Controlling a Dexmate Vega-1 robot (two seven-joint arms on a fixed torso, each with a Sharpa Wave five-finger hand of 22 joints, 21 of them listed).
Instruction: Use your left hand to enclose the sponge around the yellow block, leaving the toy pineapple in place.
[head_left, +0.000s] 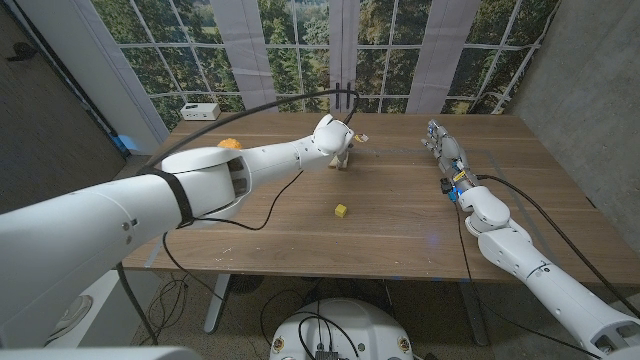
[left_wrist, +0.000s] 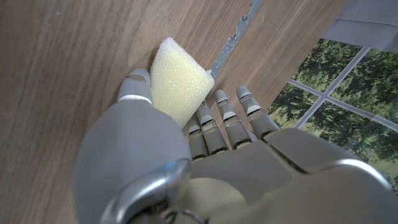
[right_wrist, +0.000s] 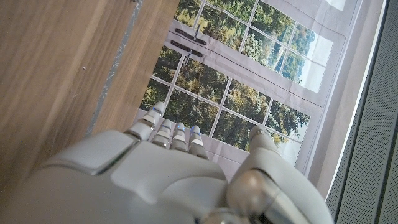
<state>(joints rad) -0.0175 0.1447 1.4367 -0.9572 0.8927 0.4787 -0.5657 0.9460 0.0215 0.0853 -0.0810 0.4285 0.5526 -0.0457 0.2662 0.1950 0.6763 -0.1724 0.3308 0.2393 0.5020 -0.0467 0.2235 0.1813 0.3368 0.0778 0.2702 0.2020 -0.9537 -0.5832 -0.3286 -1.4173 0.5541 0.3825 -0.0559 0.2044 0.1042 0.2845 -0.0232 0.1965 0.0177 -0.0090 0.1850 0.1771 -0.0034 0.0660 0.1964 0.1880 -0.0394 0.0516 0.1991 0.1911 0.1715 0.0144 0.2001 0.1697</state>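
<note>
The yellow block (head_left: 341, 211) is seen alone on the wooden table (head_left: 400, 225), nearest the front edge and about midway across. Further back and to the right, the right hand (head_left: 445, 160) is stretched out over the table, holding nothing, its fingers (right_wrist: 171, 134) extended side by side. Beyond the block, toward the far edge, the left hand (head_left: 332, 134) is held over the table, and the pale yellow sponge (left_wrist: 178, 81) is pinched between its thumb and fingers (left_wrist: 214, 121). A small orange-yellow object (head_left: 231, 145), possibly the toy pineapple, is seen far left.
</note>
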